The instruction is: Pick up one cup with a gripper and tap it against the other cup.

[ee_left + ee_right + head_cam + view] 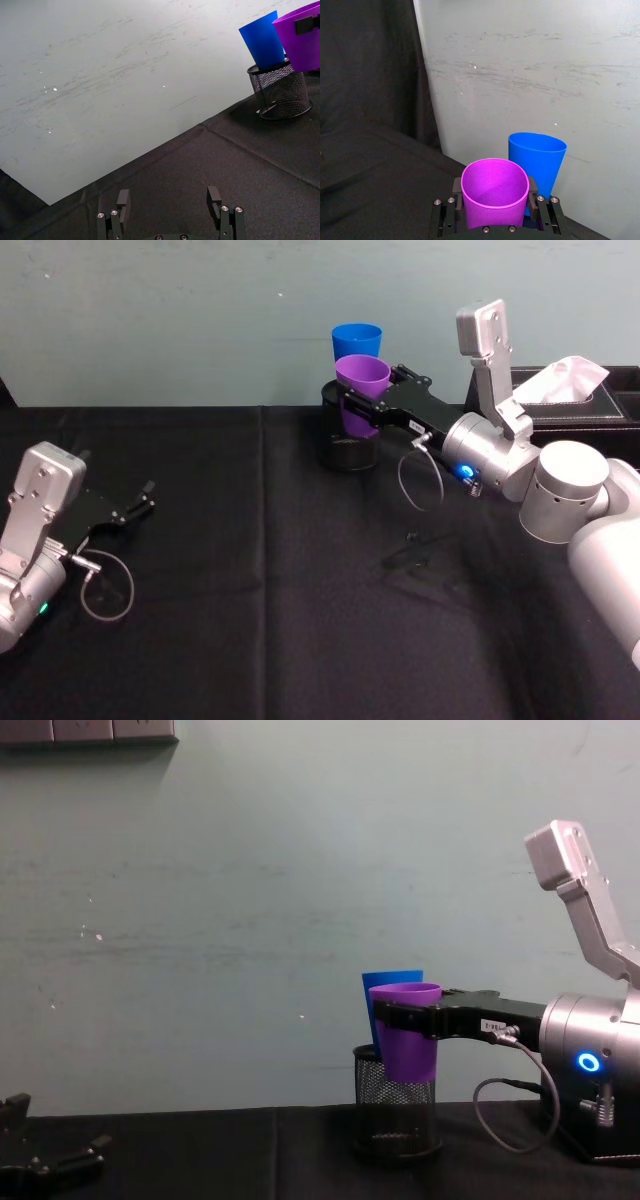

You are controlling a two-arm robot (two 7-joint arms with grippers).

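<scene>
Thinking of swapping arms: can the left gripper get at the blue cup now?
Probably not: the left gripper rests far off, and the right gripper holding the purple cup crowds the blue cup.

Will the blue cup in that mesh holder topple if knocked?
Unlikely: the blue cup stands in the mesh holder, whose wall should catch it. Its top sticks out, so may rock. Looks light plastic; the purple cup in the right end effector could nudge it.

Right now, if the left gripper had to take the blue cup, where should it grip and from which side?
On the blue cup, probably the exposed upper wall below the rim, from the robot's left: its base sits in the mesh holder, and the right gripper holds the purple cup close in front.
</scene>
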